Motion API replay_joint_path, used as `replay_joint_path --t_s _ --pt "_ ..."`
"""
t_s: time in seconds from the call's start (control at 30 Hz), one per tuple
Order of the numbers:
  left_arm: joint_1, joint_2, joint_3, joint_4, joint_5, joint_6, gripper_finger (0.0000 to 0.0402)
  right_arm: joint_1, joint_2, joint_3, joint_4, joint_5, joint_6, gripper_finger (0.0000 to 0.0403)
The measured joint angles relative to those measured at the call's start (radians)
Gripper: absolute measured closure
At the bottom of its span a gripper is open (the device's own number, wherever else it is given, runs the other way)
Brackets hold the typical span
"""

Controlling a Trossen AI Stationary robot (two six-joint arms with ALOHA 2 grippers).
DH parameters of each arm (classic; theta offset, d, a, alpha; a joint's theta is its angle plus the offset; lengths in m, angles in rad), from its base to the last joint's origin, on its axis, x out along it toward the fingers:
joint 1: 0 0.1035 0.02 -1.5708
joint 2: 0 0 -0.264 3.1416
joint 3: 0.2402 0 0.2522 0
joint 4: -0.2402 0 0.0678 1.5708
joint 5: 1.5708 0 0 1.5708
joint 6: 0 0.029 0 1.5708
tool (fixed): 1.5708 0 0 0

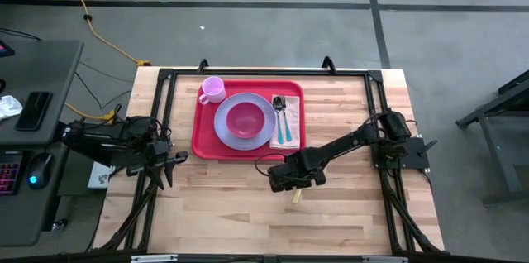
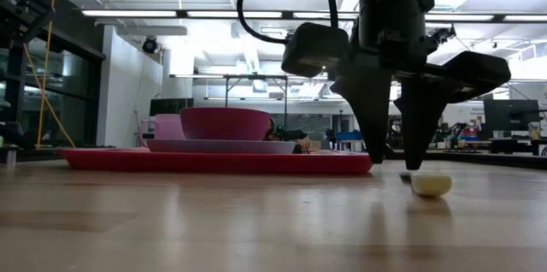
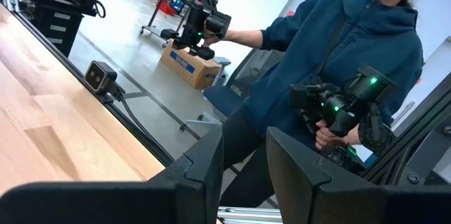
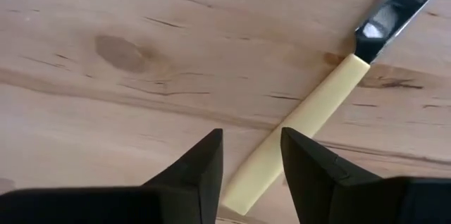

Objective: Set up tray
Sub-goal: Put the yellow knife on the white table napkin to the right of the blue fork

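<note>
The tray [image 1: 201, 135] sits at upper centre of the high view, carrying a lavender plate [image 1: 227, 131], a pink bowl [image 1: 245, 118], a pink cup [image 1: 212, 89] and a napkin with cutlery [image 1: 284, 122]. Just below its lower right corner, the right pincer [image 4: 250, 155] hangs over a knife [image 4: 296, 125] lying on the wooden surface [image 1: 347, 205], its jaws apart and straddling the cream handle, gripping nothing yet. To pick it up well, the pincer should probably descend squarely until the fingertips nearly meet the wood, then close across the handle's width. The left pincer [image 3: 243, 157] waits at the left edge, partly open and empty.
</note>
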Motion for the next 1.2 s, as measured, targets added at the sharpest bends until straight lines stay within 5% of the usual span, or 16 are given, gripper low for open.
replay_joint_path --t_s 1.2 --pt "0.000 0.000 0.000 -0.008 0.000 0.050 0.0261 -0.014 -0.013 0.002 -0.149 0.090 0.051 0.0279"
